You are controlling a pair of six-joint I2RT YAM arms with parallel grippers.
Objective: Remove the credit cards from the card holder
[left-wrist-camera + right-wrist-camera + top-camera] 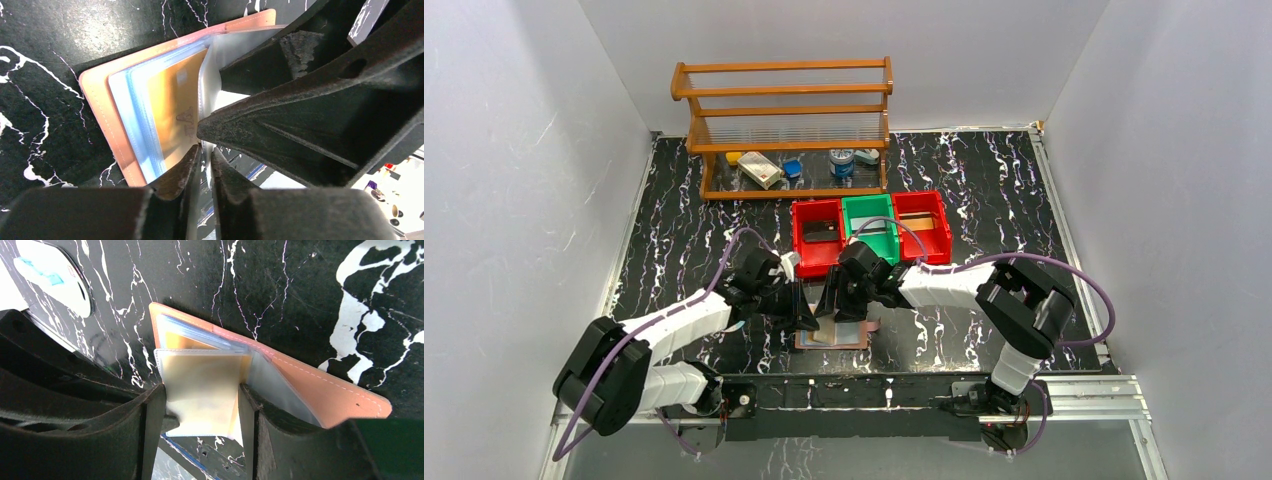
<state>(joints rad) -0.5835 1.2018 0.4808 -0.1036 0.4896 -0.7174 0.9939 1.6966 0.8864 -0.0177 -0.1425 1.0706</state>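
The reddish-brown card holder lies open on the table near the front edge, its cover flat. An orange card sits inside the pale bluish clear pockets. I cannot pick out a separate pale blue card. My left gripper is shut on the edge of one lifted clear pocket leaf. My right gripper is open, its fingers standing on either side of that raised leaf and touching its edges. In the top view the two grippers meet over the holder.
Two red bins and a green bin stand just behind the grippers. A wooden rack with small items under it is at the back. A white oval object lies on the table beside the holder.
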